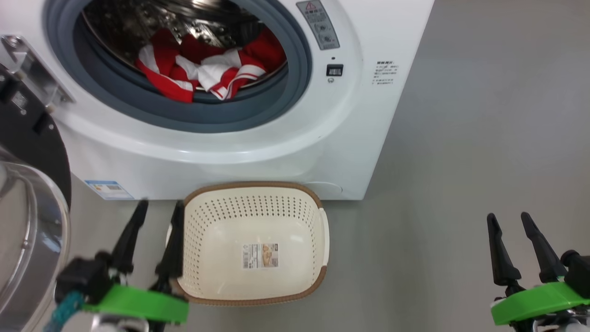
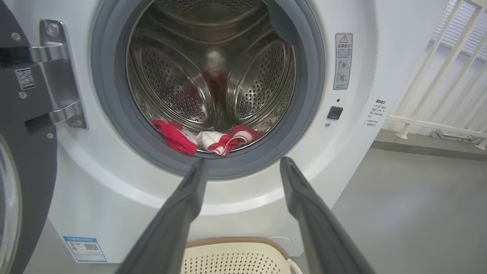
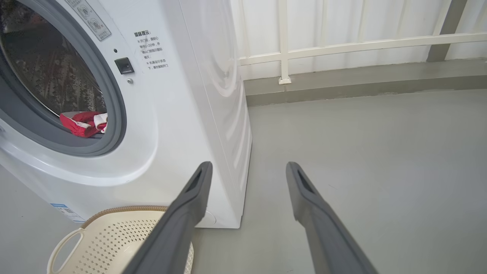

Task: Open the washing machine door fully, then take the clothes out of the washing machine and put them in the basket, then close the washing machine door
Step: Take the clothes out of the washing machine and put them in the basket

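Observation:
The white washing machine [image 1: 286, 138] stands ahead, its washing machine door [image 1: 27, 193] swung open to the left. Red and white clothes [image 1: 207, 69] lie at the front lip of the steel drum, also seen as clothes [image 2: 205, 139] and clothes [image 3: 83, 122]. The cream basket [image 1: 322, 230] sits on the floor right in front of the machine, with nothing in it but a sticker. My left gripper [image 1: 159, 207] is open beside the basket's left rim, below the drum opening, its fingertips [image 2: 199, 167] pointing at the machine's front. My right gripper [image 1: 509, 219] is open over bare floor at the lower right.
Grey floor [image 1: 461, 184] stretches to the right of the machine. A white railing [image 3: 342, 45] and a low kerb run along the wall behind. The door's metal hinge [image 2: 57, 72] sits at the left of the opening.

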Available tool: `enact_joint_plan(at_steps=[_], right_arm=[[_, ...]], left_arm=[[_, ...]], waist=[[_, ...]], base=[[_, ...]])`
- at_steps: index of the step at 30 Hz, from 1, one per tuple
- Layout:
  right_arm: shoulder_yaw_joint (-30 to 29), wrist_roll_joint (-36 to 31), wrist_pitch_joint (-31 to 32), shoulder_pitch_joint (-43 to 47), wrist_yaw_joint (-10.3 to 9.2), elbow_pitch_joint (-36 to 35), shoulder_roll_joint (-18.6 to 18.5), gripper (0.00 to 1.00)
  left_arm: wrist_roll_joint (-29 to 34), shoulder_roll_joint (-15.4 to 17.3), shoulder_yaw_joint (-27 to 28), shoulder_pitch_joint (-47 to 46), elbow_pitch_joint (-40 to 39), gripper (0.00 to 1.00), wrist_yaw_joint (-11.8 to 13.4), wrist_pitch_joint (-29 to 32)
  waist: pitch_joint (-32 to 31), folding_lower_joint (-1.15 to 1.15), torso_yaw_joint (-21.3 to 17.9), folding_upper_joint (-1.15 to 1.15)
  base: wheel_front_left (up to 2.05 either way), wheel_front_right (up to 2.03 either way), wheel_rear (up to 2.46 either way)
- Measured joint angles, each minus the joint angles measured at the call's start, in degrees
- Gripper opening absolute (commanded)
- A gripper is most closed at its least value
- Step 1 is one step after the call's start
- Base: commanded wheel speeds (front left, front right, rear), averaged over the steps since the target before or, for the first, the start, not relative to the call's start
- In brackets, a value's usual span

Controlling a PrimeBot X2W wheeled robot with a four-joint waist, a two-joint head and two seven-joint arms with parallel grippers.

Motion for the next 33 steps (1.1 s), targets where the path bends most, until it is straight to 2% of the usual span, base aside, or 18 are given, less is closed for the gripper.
enact_joint_plan(at_steps=[4,14,15,28,33], right_arm=[[0.57,-0.01,0.01,-1.53,0.0,-0.19,0.52,1.0],[2.61,-0.01,0.0,-6.7,0.0,-0.67,2.05,1.0],[2.61,-0.01,0.0,-6.7,0.0,-0.67,2.05,1.0],[4.21,-0.01,0.0,-13.42,0.0,-1.31,3.98,1.0],[4.88,-0.01,0.0,-14.88,0.0,-1.54,4.2,1.0]], left_arm=[[0.86,-0.19,-1.8,-7.0,3.22,1.0,-0.01,0.0],[3.12,-0.62,-3.74,-28.42,20.8,1.0,-0.01,-0.01],[3.12,-0.62,-3.74,-28.42,20.8,1.0,-0.01,-0.01],[5.14,1.57,-5.75,-56.16,48.58,1.0,0.0,1.36],[5.46,2.05,-6.45,-62.45,54.49,1.0,0.0,2.64]], waist=[[1.94,0.0,-0.29,0.0],[8.63,0.0,-2.31,0.0],[8.63,0.0,-2.31,0.0],[20.05,0.0,-6.84,0.0],[22.94,0.0,-8.59,0.0]], base=[[0.0,0.0,0.0],[0.0,0.0,0.0],[0.0,0.0,0.0],[0.0,0.0,0.0],[0.0,0.0,0.0]])
